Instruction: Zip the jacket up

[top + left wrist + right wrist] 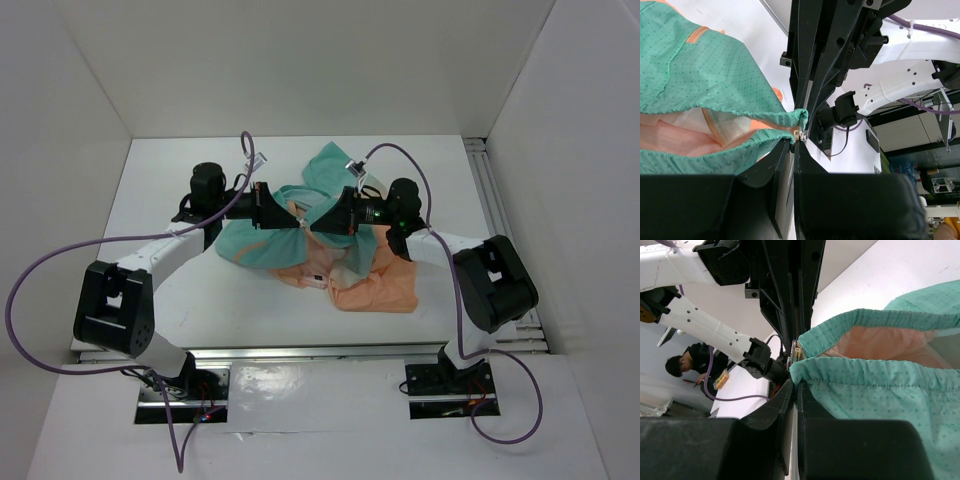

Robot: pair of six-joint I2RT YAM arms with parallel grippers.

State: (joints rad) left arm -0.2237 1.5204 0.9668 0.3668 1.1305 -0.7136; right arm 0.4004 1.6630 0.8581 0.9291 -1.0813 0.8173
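Left wrist view: left tool is clamped on a gathered teal hem end of the jacket, a thin, dotted, soft fabric with orange seams. Right tool, directly opposite, pinches the adjoining hem end. The crumpled jacket drapes beneath both tools onto the white tabletop.

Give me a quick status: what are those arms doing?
Left gripper shut on jacket hem. Right gripper likewise, tips meeting. Jacket unzipped. Nothing blocking.

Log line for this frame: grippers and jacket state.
thin teal-to-peach fabric jacket: front open, unzipped | left gripper: shut on jacket hem | right gripper: shut on facing hem | fingertips: meeting
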